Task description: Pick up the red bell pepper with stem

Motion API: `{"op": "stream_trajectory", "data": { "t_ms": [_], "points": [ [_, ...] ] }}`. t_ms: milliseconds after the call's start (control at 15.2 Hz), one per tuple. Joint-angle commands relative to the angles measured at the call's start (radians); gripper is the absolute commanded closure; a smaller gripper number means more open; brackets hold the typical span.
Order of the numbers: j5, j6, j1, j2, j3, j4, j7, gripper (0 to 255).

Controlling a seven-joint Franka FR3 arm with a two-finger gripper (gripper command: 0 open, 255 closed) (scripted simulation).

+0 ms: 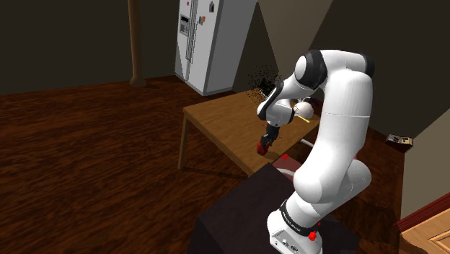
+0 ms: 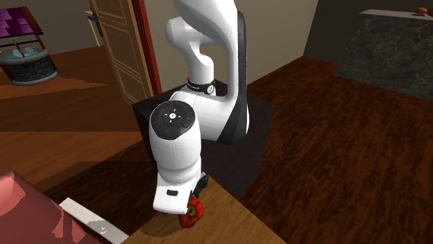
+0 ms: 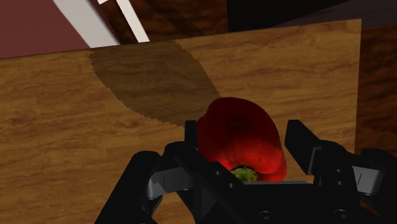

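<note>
The red bell pepper (image 3: 242, 137) sits near the wooden counter's (image 3: 63, 127) edge on the stand's (image 1: 238, 216) side, its green stem (image 3: 243, 173) turned toward the wrist camera. The black tool (image 3: 245, 132) is spread open around it: one finger (image 3: 191, 135) lies against the pepper's side, while the other (image 3: 300, 139) stands just beside it, so nothing is clamped. In the shoulder view a white fridge (image 1: 209, 43) stands beyond the counter.

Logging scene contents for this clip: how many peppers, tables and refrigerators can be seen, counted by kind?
Red bell pepper: 1
Wooden table: 1
White refrigerator: 1
Total: 3
</note>
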Motion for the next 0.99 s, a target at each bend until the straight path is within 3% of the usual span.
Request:
{"op": "stream_trajectory", "data": {
  "t_ms": [0,924],
  "points": [
    [-0.013,-0.019,0.008,-0.024,-0.011,-0.004,0.007,255],
    [-0.105,-0.15,0.056,-0.18,-0.075,-0.021,0.064,255]
  ]
}}
